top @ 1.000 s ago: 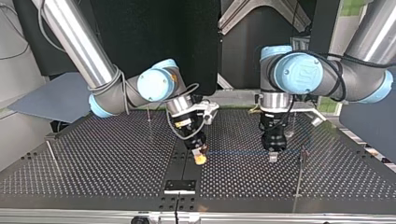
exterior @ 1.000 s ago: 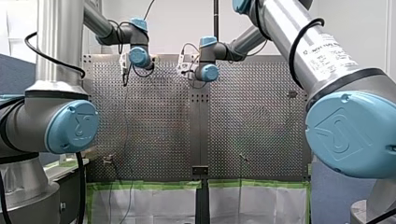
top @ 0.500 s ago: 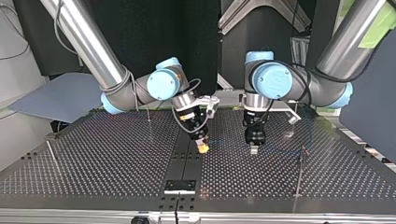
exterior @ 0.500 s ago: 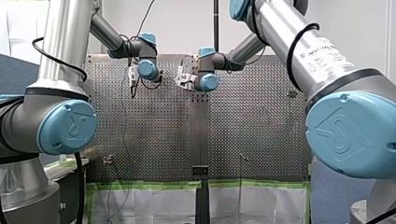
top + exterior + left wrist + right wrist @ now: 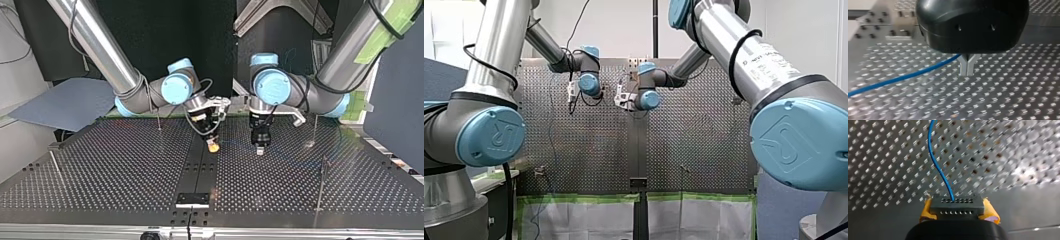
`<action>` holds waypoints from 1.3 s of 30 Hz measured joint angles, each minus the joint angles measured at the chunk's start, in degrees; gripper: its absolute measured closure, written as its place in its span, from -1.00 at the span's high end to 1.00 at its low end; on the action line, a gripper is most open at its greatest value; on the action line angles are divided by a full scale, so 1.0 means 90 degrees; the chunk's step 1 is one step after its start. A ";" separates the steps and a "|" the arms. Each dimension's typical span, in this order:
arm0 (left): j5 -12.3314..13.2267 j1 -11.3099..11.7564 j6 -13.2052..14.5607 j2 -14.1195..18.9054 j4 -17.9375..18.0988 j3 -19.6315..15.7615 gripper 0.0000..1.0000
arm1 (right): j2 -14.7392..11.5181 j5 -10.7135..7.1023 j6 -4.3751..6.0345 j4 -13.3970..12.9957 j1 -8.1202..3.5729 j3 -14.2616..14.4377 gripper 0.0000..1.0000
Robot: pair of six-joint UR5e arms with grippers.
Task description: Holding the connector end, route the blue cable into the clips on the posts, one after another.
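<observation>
Our silver arms (image 5: 501, 30) carry light-blue joint caps (image 5: 491, 137) and black cables (image 5: 738, 50); our right gripper (image 5: 957, 207) is yellow-padded; our left gripper (image 5: 967, 68) black.

The left gripper (image 5: 967, 74) hangs over the perforated table (image 5: 1010, 95), its metal fingers (image 5: 963, 68) pressed together on the blue cable (image 5: 898, 78), which trails off to one side.

Two arms (image 5: 95, 45) (image 5: 347, 52), one blue cable (image 5: 936, 162), one connector (image 5: 957, 206)
</observation>
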 joint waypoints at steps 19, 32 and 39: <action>-0.0180 -0.0384 0.0092 -0.0843 0.0200 0.0001 -1.00 | 0.0496 0.0252 -0.0218 -0.0067 -0.0163 0.0478 -1.00; -0.0205 -0.0563 -0.0115 -0.1315 0.0624 -0.0164 -1.00 | 0.0571 0.0234 -0.0223 -0.0613 -0.0346 0.1070 -1.00; -0.0169 -0.0591 -0.0210 -0.1338 0.0853 -0.0280 -1.00 | 0.0594 0.0225 -0.0235 -0.0737 -0.0407 0.1297 -1.00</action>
